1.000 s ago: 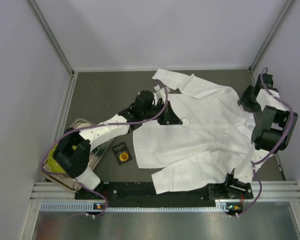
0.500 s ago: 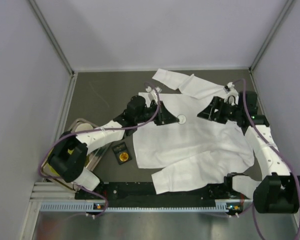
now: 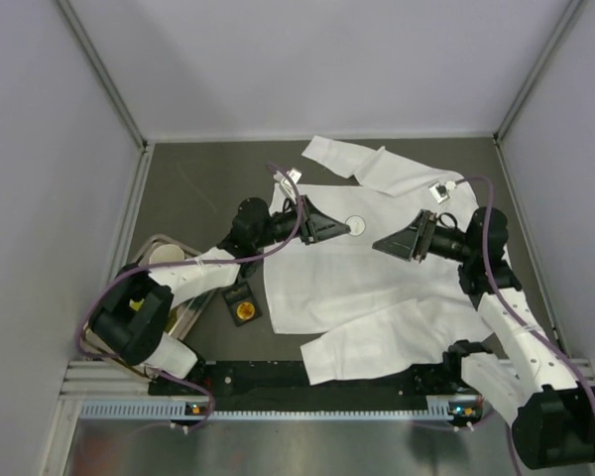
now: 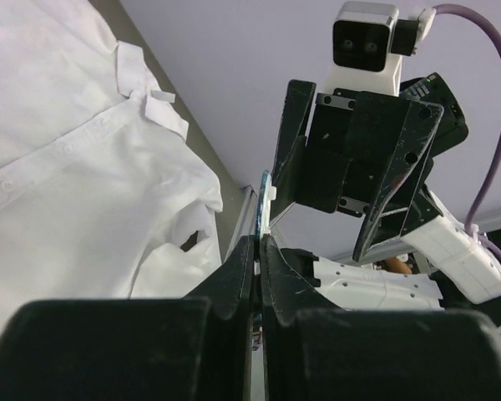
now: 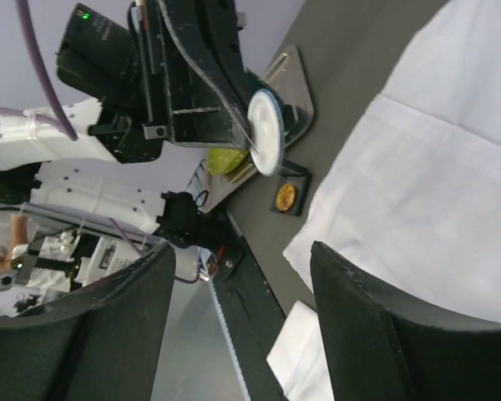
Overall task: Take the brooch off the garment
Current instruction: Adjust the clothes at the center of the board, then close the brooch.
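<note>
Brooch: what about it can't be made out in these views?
Left wrist view: brooch edge-on in the left gripper; neither face shows.
Top view: white against the white shirt, too small to show pin or clasp.
Right wrist view: one plain white face only; the other is turned away.

Left arm (image 3: 193, 273) stretched high across my tabletop toward the right, left fingers (image 3: 322, 226) pressed together on the rim of the brooch (image 3: 355, 226). Right arm (image 3: 506, 307) folded at the elbow and turned leftward, right fingers (image 5: 376, 326) spread wide, pointing at the left ones, tips near but apart.
</note>
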### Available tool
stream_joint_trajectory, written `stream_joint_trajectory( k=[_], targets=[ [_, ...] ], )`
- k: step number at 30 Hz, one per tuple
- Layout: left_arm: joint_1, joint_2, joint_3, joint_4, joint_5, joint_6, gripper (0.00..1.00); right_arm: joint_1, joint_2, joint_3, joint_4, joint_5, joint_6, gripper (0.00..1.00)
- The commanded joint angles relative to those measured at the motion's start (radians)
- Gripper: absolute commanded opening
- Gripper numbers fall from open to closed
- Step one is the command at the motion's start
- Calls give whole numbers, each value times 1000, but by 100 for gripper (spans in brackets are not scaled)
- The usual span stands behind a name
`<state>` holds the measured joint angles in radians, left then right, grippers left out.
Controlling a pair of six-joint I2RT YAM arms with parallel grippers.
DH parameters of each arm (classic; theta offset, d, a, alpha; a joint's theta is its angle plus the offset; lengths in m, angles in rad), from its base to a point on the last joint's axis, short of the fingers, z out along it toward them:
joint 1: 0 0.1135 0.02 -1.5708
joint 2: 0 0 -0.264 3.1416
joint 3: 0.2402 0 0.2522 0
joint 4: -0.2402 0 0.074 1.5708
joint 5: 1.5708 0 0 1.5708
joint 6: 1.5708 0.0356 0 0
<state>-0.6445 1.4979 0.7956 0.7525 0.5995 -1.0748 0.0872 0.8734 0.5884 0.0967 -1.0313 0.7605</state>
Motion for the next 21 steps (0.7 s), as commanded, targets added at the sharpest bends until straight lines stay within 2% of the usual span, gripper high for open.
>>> stream_joint_trajectory(
  k=[1, 3, 11, 17, 21],
  targets=[
    [-3, -48, 47, 123, 63, 7, 0, 77, 35, 30, 287, 25, 115, 62],
    [-4, -47, 53, 143, 86, -11, 0, 95, 53, 42, 317, 43, 129, 58],
    [-7, -24, 57, 245, 149, -100, 0, 114, 90, 67, 363, 68, 146, 57],
    [-12, -8, 54, 291, 166, -129, 0, 144, 105, 59, 452, 71, 191, 45],
    [-14, -13, 60, 274, 160, -111, 0, 154, 121, 56, 512, 80, 229, 43]
  ],
)
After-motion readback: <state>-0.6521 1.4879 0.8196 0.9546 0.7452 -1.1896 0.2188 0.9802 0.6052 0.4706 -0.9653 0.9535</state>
